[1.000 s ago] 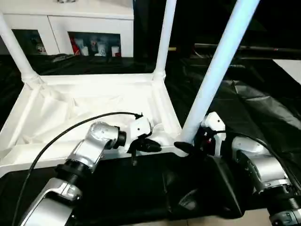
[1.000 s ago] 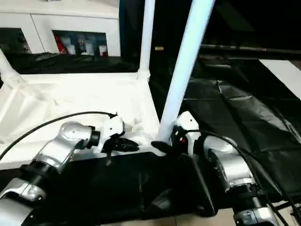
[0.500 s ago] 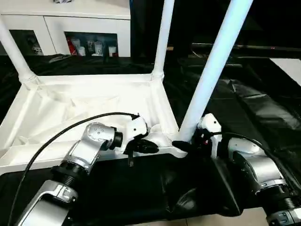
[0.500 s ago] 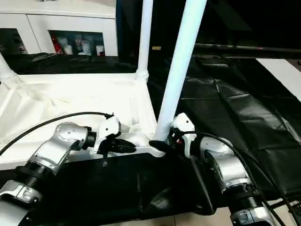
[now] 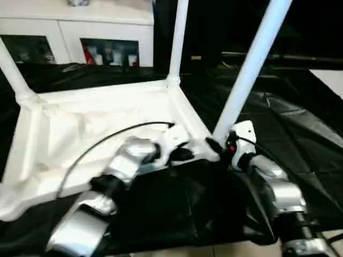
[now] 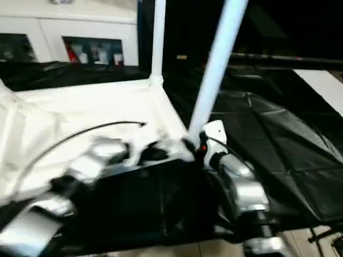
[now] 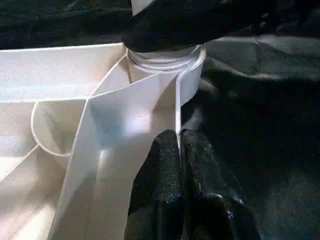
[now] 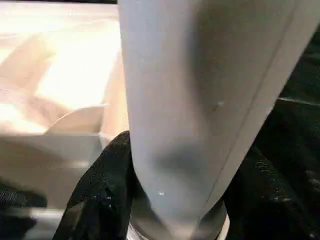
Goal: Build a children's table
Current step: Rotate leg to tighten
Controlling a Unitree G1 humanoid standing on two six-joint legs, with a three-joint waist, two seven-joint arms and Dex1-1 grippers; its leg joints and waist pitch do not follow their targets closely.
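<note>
Three legs stand in the upturned tabletop (image 5: 102, 126) on the worktop (image 5: 300, 123). Your right gripper (image 8: 165, 200) clasps the near leg (image 5: 244, 80) at its socket; your left gripper (image 7: 180, 150) pinches the rim. Seat this leg, then fetch the fourth.

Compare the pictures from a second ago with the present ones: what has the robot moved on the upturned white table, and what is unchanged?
The upturned tabletop has swung: its near right corner, with the leg in it, now lies farther from the robot, and both arms have reached forward with it. Some of that shift may be the camera's. Unchanged: the left tool pinches the frame edge, the right tool clasps the leg's base, and three legs stand in their sockets.
</note>
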